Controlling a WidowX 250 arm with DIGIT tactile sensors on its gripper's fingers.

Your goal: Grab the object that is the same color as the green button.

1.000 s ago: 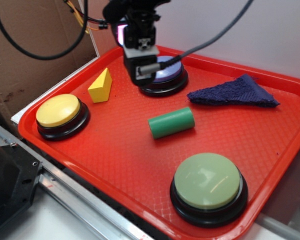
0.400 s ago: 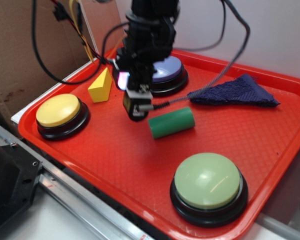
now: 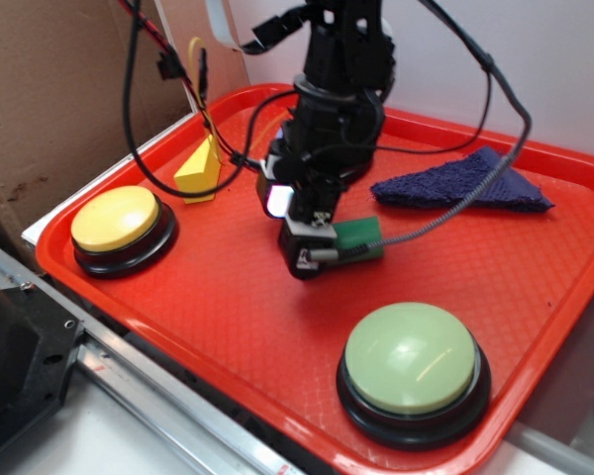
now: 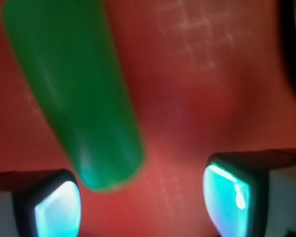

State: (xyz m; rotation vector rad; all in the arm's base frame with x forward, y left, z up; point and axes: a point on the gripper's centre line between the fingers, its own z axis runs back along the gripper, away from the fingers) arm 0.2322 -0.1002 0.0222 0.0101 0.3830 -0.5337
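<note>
On the red tray (image 3: 228, 317), the green button (image 3: 410, 358) sits nearest, by the front edge toward the right corner. One yellow button (image 3: 116, 219) sits by the left edge. In the tray's middle lies the one green cylinder (image 3: 361, 237), on its side, its left part hidden behind the gripper (image 3: 304, 259), which is down at tray level over that end. In the wrist view the two fingers (image 4: 56, 210) stand wide apart, and the cylinder's (image 4: 74, 94) end reaches in between them, close to the left finger; I cannot tell whether it touches. Neither finger presses the cylinder's sides. Farther back, one yellow wedge block (image 3: 200, 170) stands near the left rear edge, and one dark blue cloth (image 3: 465, 183) lies crumpled toward the right rear. A third button is mostly hidden behind the arm.
</note>
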